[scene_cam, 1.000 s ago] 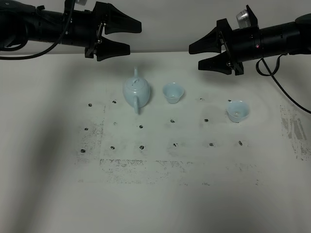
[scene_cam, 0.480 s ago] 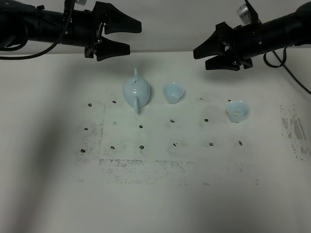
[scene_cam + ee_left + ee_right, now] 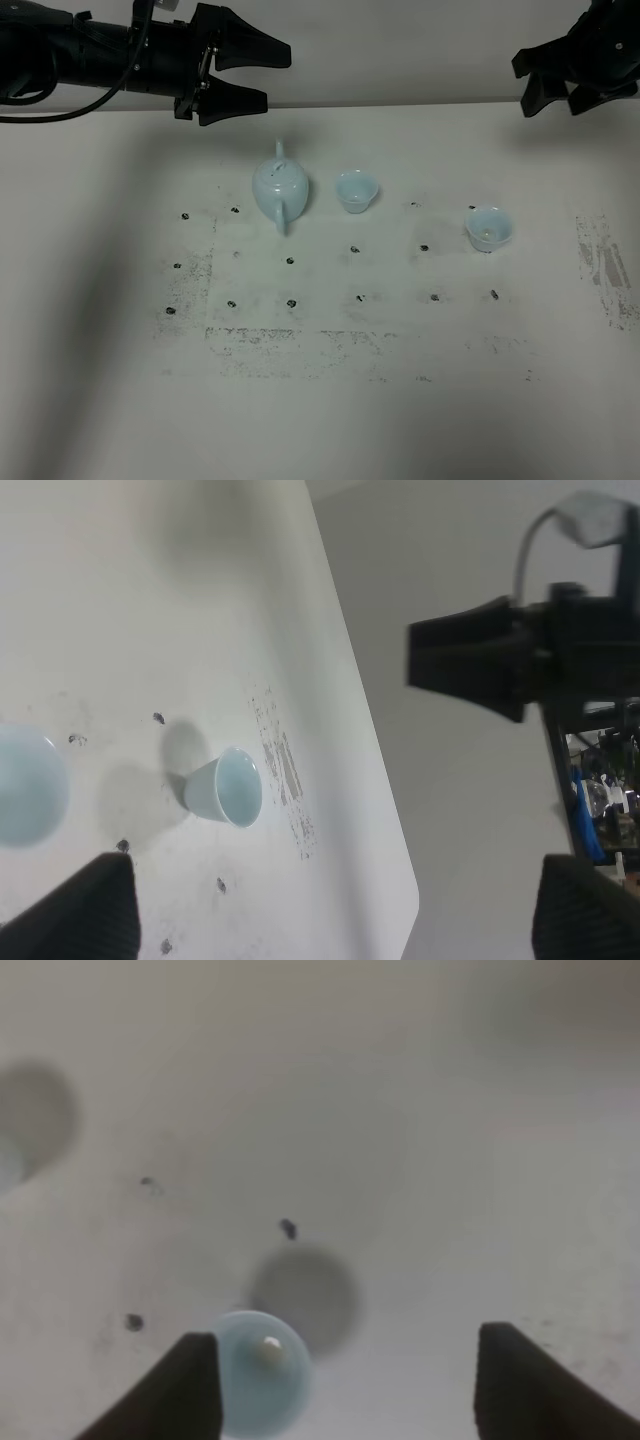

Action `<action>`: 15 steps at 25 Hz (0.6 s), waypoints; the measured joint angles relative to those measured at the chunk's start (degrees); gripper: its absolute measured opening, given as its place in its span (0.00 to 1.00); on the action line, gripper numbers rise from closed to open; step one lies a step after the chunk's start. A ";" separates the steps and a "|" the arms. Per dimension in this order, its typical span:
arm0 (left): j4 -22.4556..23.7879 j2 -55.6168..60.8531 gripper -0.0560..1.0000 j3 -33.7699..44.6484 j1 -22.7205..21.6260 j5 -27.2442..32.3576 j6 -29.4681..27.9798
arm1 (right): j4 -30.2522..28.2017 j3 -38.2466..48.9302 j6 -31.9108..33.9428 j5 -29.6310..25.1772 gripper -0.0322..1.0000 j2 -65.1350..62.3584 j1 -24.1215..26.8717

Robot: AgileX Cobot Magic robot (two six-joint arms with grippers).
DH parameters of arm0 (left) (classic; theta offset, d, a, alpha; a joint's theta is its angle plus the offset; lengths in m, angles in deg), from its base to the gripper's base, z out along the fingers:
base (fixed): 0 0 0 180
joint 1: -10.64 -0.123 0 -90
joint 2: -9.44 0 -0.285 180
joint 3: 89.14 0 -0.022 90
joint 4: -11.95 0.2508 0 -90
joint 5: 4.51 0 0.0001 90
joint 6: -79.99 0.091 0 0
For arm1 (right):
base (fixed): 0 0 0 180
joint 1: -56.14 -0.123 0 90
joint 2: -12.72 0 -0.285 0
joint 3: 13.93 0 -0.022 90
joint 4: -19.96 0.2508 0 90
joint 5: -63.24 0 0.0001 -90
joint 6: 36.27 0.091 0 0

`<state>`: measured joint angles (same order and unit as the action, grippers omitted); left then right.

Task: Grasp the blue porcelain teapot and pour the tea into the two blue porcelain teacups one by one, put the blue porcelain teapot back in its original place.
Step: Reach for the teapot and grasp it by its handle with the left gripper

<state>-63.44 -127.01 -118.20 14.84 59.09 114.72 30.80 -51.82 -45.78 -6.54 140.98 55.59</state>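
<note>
The blue porcelain teapot [image 3: 280, 190] stands upright on the white table, spout toward the front. One teacup [image 3: 356, 190] sits just right of it, the other teacup [image 3: 488, 228] farther right. My left gripper [image 3: 278, 75] hovers open behind and above the teapot, holding nothing. At the far right back, well away from the cups, my right gripper [image 3: 522, 85] is open and empty. In the right wrist view the right teacup [image 3: 258, 1370] lies below, between the spread fingers [image 3: 190, 1385]. The left wrist view shows that teacup [image 3: 225, 788] and the right gripper [image 3: 470, 670].
Dark marker dots and scuffs [image 3: 290, 302] speckle the white table [image 3: 320, 400]. The table's rounded right corner [image 3: 405, 900] shows in the left wrist view. A pale-blue round shape [image 3: 25, 785] sits at that view's edge; I cannot tell which vessel it is.
My right arm has swung away to the right, from behind the cups to the far right corner. Left arm, teapot and cups have not moved.
</note>
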 joint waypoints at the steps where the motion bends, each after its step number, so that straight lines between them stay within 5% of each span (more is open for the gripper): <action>1: 0.00 0.00 0.12 0.00 0.00 0.00 0.00 | -0.53 0.21 0.06 0.00 0.54 -0.91 0.00; 6: 0.00 0.00 0.12 0.00 0.00 0.45 0.00 | -2.29 7.23 0.07 0.00 0.54 -8.33 0.00; 15: 0.00 0.00 0.12 0.00 0.00 1.97 0.00 | -3.07 32.33 0.07 0.00 0.54 -28.69 0.00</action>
<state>-63.44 -127.01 -118.20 14.84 61.06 114.72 27.73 -19.50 -45.71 -6.54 112.29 55.59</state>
